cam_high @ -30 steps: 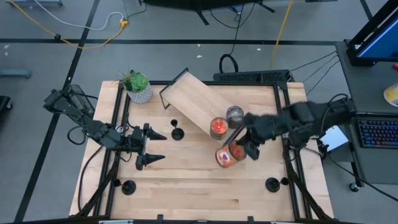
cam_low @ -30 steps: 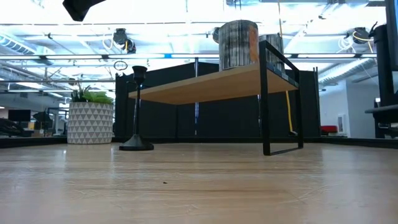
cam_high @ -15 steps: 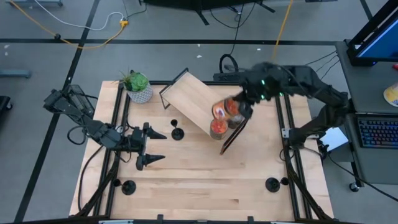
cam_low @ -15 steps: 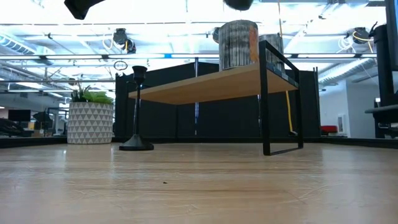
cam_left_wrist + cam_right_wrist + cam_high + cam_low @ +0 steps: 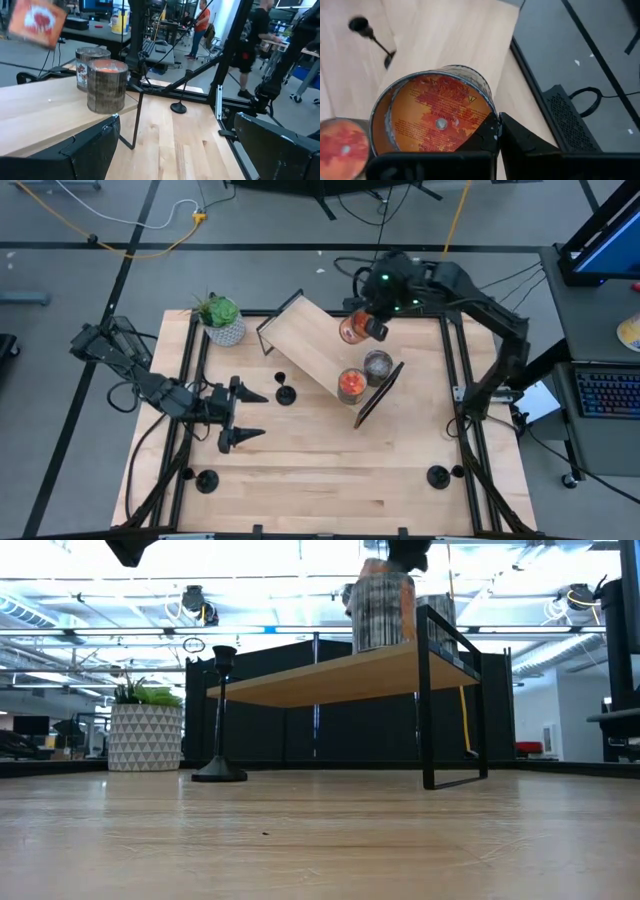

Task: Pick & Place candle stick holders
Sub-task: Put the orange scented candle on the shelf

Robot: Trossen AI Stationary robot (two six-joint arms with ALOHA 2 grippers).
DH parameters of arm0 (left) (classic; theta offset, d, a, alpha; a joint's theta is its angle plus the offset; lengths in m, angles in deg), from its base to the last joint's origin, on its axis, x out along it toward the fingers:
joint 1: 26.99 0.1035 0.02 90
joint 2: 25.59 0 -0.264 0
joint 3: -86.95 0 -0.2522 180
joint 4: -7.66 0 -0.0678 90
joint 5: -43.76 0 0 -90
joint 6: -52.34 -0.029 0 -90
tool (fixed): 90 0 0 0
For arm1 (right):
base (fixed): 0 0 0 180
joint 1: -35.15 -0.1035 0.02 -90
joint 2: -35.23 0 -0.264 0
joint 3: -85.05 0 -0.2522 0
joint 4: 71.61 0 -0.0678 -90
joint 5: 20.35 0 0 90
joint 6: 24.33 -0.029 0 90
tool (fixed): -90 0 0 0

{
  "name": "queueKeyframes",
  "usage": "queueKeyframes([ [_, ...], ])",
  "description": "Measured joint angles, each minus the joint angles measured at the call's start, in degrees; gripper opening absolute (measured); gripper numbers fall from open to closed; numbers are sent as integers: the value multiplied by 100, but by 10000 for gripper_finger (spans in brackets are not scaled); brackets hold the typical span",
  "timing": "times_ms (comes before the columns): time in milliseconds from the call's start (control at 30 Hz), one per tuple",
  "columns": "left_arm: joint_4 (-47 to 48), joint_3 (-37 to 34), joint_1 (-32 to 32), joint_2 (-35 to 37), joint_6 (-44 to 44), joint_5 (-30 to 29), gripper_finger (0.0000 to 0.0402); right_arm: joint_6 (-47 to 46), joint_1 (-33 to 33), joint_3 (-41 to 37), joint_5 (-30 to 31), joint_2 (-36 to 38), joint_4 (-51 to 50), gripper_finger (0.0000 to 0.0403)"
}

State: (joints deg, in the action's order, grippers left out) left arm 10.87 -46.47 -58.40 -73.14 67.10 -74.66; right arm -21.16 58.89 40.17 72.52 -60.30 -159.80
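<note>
The right gripper [image 5: 366, 326] is clamped on a candle jar [image 5: 353, 328] above the shelf's [image 5: 310, 345] far end. The left gripper [image 5: 243, 417], fingers apart, waits at the table's [image 5: 320, 480] left near a candlestick holder [image 5: 285, 393]

High cam: overhead, straight down, far enough to take in the whole table [image 5: 300, 480] plus floor around it. Low cam: at tabletop level, close to the wood, facing level across to the shelf [image 5: 330, 675] and room behind. Left wrist cam: well above table, looks fwd between own fingers toward shelf [image 5: 45, 115] w/ two jars [image 5: 106, 85], room beyond. Right wrist cam: up high, points down, v. close to a jar [image 5: 432, 117]. Shelf shows in all four; holder [image 5: 284, 392] by the shelf in high, low [image 5: 221, 715], right wrist [image 5: 370, 35].
</note>
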Motion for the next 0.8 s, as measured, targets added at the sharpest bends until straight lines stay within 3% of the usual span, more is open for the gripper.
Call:
queueKeyframes([
  [333, -6, 0, 217, 0, -43, 210, 397, 801, -132, 0, -16, -669, 19, 0],
  [500, -6, 0, 333, 0, -83, 299, 397, 979, -263, 0, -314, -776, -50, 0],
  [800, -4, 0, 478, 0, -102, 304, 397, 1120, -499, -148, -289, -835, 49, 0],
])
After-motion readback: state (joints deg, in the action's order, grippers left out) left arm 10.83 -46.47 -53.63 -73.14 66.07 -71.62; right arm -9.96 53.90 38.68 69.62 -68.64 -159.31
